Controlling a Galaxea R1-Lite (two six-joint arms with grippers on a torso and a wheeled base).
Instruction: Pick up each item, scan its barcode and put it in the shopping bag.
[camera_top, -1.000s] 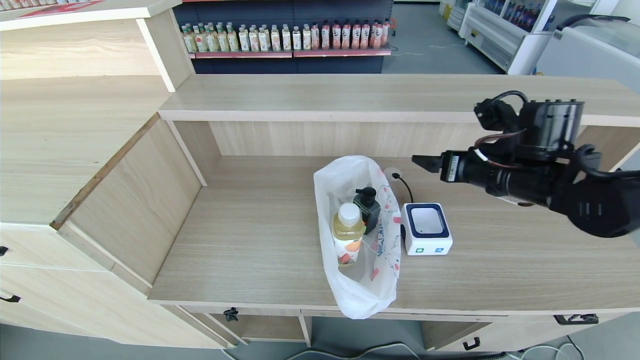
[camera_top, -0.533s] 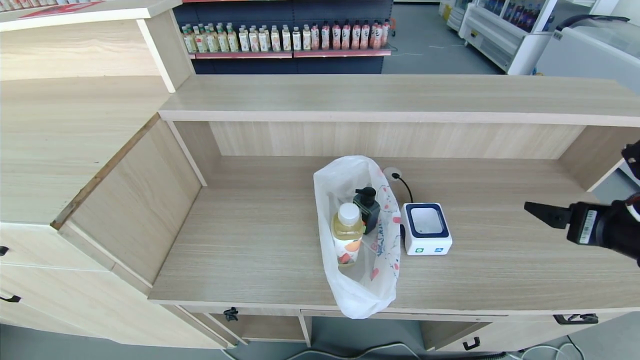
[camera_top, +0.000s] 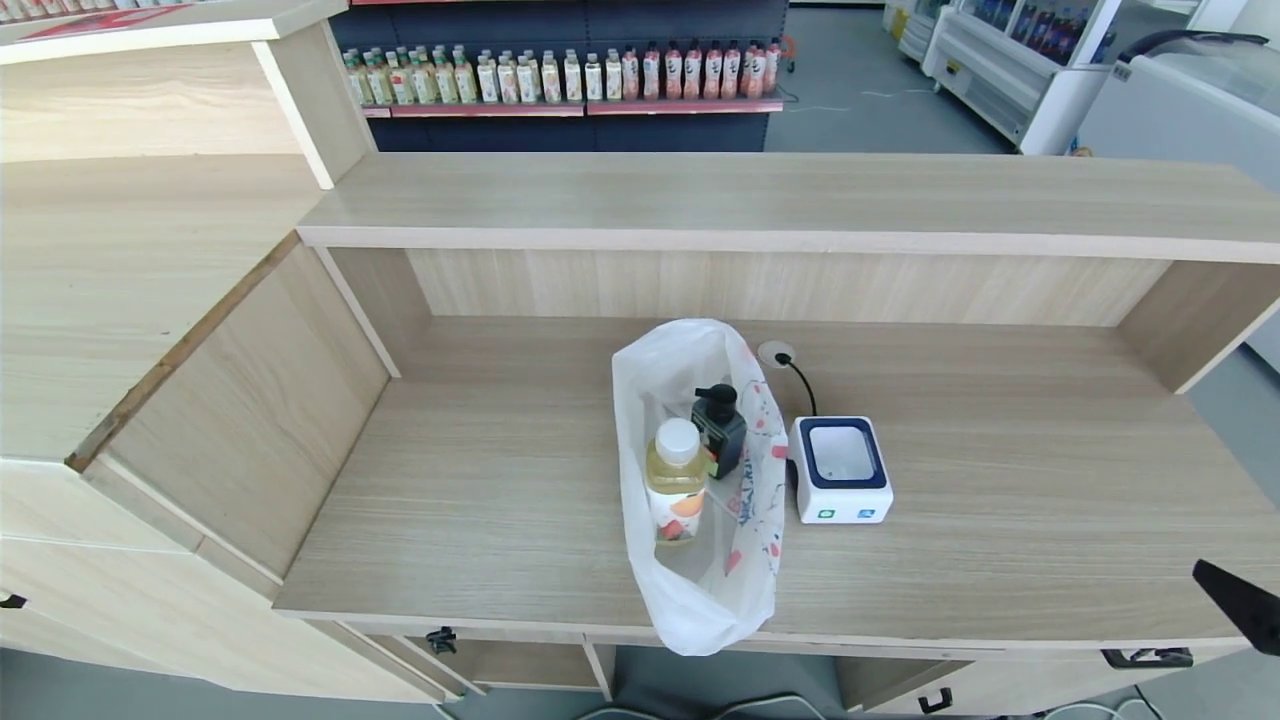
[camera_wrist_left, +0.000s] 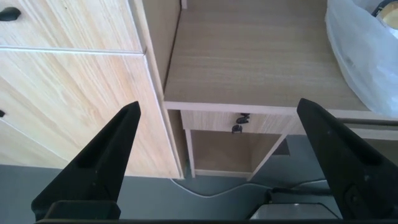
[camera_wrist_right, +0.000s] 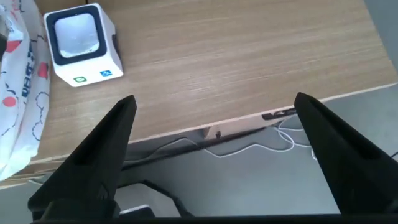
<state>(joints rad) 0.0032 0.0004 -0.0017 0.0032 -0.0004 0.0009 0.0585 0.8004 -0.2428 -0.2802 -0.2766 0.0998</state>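
My left fingers (camera_wrist_left: 99, 168) and right fingers (camera_wrist_right: 93, 162) are spread wide, empty; the bag (camera_top: 690, 615) holds two bottles (camera_top: 677, 480) beside the scanner (camera_top: 840, 470) on the bench (camera_top: 1000, 500).

Nothing can be read: the print on the shopping bag (camera_top: 757, 470) and the label on the drink bottle (camera_top: 676, 500) are too small.

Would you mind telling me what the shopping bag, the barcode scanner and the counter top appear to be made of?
Shopping bag: thin white plastic film, slightly translucent; it crumples and sags. Barcode scanner: smooth, hard white plastic with a glossy window, either glass or clear plastic. Counter top: matte pale wood grain, probably laminate or veneer, though it may be solid wood.
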